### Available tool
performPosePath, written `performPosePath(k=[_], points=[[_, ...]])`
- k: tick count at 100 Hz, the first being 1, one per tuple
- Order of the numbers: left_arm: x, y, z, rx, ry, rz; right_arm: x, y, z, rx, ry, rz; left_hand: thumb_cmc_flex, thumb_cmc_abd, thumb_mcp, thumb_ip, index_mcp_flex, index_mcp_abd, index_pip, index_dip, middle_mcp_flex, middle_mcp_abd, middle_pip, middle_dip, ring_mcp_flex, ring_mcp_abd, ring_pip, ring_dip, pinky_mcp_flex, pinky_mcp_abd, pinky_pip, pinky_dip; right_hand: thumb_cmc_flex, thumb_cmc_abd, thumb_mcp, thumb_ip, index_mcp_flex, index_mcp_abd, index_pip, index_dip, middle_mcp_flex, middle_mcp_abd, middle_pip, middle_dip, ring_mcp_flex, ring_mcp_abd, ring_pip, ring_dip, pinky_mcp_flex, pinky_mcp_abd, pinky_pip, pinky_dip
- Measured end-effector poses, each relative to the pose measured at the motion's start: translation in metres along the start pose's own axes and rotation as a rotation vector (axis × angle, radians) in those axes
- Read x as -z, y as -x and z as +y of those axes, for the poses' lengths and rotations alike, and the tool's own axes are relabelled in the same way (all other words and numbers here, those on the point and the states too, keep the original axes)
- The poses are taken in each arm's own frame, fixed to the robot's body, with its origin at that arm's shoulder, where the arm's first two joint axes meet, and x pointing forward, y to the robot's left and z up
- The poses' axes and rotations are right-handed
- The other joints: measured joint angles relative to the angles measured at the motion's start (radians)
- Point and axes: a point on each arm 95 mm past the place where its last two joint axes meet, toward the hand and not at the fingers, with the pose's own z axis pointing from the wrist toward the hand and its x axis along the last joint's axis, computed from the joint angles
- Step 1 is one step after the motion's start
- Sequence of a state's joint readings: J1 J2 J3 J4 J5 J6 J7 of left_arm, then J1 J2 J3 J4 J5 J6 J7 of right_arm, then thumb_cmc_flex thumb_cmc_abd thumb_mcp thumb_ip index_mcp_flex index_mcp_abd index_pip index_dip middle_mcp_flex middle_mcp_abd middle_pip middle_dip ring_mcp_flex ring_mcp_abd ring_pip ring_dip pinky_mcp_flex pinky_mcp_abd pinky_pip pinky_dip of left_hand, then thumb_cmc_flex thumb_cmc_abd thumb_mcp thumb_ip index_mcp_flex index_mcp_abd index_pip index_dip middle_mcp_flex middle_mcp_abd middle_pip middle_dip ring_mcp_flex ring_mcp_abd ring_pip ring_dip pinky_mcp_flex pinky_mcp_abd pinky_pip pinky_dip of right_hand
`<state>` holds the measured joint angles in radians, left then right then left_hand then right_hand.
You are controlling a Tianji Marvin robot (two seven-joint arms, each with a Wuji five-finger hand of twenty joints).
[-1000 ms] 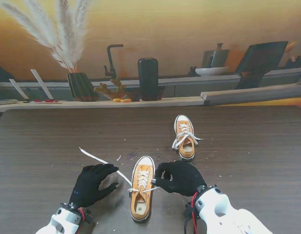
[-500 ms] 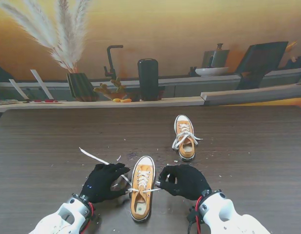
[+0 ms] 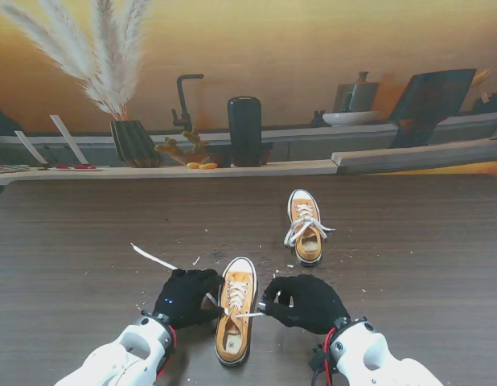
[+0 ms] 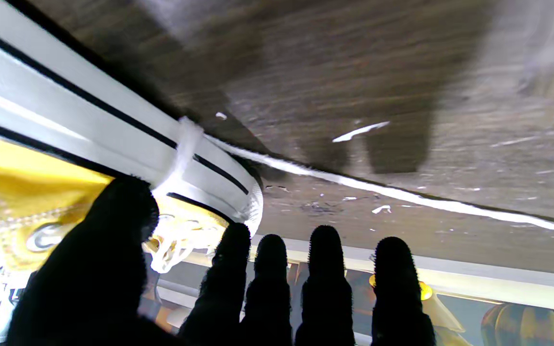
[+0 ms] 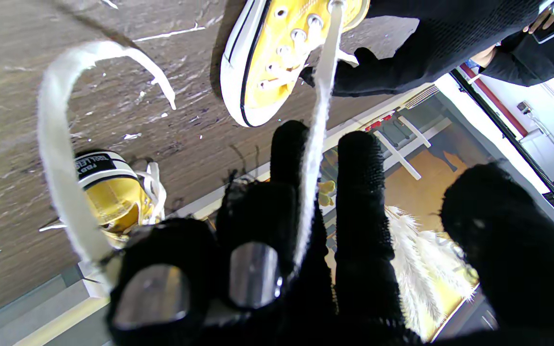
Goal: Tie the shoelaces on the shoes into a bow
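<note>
Right hand [image 3: 303, 301] pinches a white lace [image 5: 316, 144] of the near yellow shoe [image 3: 234, 318]; left hand [image 3: 187, 296] reaches for the lace at that shoe's side, fingers loosely extended. Far shoe's [image 5: 108, 190] heel label reads partly "FOD".

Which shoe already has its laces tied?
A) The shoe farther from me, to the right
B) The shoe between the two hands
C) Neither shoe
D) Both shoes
A: the farther shoe carries loops of lace over its tongue, while the near shoe has a loose lace running to the right hand.
</note>
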<state>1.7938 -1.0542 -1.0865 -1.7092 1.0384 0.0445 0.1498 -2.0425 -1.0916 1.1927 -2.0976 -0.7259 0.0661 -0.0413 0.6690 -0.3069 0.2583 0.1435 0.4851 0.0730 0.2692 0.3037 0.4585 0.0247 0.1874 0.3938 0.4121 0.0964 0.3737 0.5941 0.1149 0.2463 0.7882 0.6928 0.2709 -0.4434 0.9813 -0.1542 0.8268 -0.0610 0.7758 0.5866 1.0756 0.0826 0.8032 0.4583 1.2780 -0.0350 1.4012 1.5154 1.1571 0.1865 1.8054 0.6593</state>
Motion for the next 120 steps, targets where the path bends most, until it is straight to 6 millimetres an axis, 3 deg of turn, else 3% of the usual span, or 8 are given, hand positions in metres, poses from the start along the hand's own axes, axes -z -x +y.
performPosePath(k=[44,58,69,81,98,105,116,120], points=[[-0.013,-0.02,-0.005,-0.081,0.003,-0.03,0.004,0.008,-0.002,-0.016,-0.005,-0.018,0.032,-0.002,0.01,-0.003,0.055,0.057,0.071,0.052,0.058,0.02,0.014,0.014,0.017,0.0,0.026,0.001,0.022,-0.021,0.028,0.0,0.0,0.0,0.0,0.0,0.007,0.0,-0.013,0.001,0.0,0.008,0.0,0.0,0.0,0.001,0.0,0.0,0.0,0.0,0.0,0.0],[-0.015,-0.024,-0.005,-0.096,-0.015,-0.032,0.004,0.008,-0.002,-0.018,-0.007,-0.019,0.064,-0.019,-0.008,-0.024,0.079,0.059,0.092,0.081,0.11,0.032,0.046,0.036,0.044,0.0,0.033,0.002,0.038,-0.021,0.058,0.0,0.0,0.0,0.0,0.0,0.009,0.001,-0.013,0.001,0.0,0.008,0.0,0.0,0.0,0.001,0.0,0.0,0.0,0.0,0.0,0.0],[-0.015,-0.024,-0.002,-0.095,-0.039,-0.027,0.004,0.008,-0.003,-0.02,-0.011,-0.017,0.137,-0.021,-0.028,-0.078,0.095,0.059,0.11,0.102,0.155,0.034,0.061,0.051,0.061,0.001,0.055,0.009,0.052,-0.022,0.084,0.0,0.0,0.0,0.0,0.0,0.024,0.001,-0.02,0.001,0.0,0.008,0.0,0.0,0.0,0.001,0.0,0.0,0.0,0.002,0.0,0.0],[-0.012,-0.026,-0.001,-0.083,-0.046,-0.021,0.004,0.008,-0.004,-0.021,-0.013,-0.016,0.186,-0.018,-0.032,-0.086,0.102,0.059,0.152,0.101,0.184,0.034,0.078,0.063,0.08,0.001,0.058,0.01,0.054,-0.022,0.11,-0.005,0.0,0.0,0.0,0.0,0.024,0.001,-0.02,0.001,0.0,0.009,0.0,0.0,0.0,0.002,0.0,0.0,0.0,0.01,0.0,0.0],[-0.004,-0.03,0.001,-0.058,-0.064,-0.003,0.004,0.007,-0.004,-0.02,-0.015,-0.013,0.187,-0.018,0.142,-0.039,0.102,0.053,0.416,0.248,0.206,0.047,0.095,0.066,0.095,0.002,0.069,0.01,0.058,-0.022,0.123,-0.011,0.0,0.0,0.0,0.0,0.024,0.001,-0.02,0.001,0.0,0.009,0.0,0.0,0.0,0.003,0.0,0.0,0.0,0.012,0.0,0.0],[0.001,-0.031,0.003,-0.047,-0.071,-0.005,0.004,0.007,-0.004,-0.02,-0.015,-0.01,0.186,-0.021,0.219,-0.018,0.104,-0.059,0.533,0.346,0.206,0.047,0.096,0.066,0.095,0.002,0.069,0.01,0.063,-0.022,0.13,-0.012,0.0,0.0,0.0,0.0,0.024,0.001,-0.02,0.001,0.0,0.009,0.0,0.0,0.0,0.003,0.0,0.0,0.0,0.012,0.0,0.0],[0.01,-0.034,0.004,-0.033,-0.071,-0.01,0.004,0.007,-0.004,-0.02,-0.015,-0.009,0.162,-0.033,0.285,0.011,0.104,-0.061,0.631,0.436,0.206,0.045,0.101,0.08,0.095,0.002,0.07,0.01,0.064,-0.022,0.131,-0.014,0.0,0.0,0.0,0.0,0.036,0.001,-0.019,0.001,0.005,0.01,0.0,0.0,0.0,0.003,0.0,0.0,0.0,0.014,0.0,0.0],[0.013,-0.036,0.004,-0.031,-0.067,-0.01,0.004,0.007,-0.004,-0.02,-0.015,-0.009,0.156,-0.041,0.296,0.02,0.105,-0.134,0.654,0.469,0.206,0.043,0.116,0.095,0.095,0.002,0.07,0.01,0.064,-0.022,0.131,-0.016,0.0,0.0,0.0,0.0,0.036,0.001,-0.019,0.001,0.011,0.01,0.0,0.0,0.0,0.004,0.0,0.0,0.0,0.016,0.0,0.0]])
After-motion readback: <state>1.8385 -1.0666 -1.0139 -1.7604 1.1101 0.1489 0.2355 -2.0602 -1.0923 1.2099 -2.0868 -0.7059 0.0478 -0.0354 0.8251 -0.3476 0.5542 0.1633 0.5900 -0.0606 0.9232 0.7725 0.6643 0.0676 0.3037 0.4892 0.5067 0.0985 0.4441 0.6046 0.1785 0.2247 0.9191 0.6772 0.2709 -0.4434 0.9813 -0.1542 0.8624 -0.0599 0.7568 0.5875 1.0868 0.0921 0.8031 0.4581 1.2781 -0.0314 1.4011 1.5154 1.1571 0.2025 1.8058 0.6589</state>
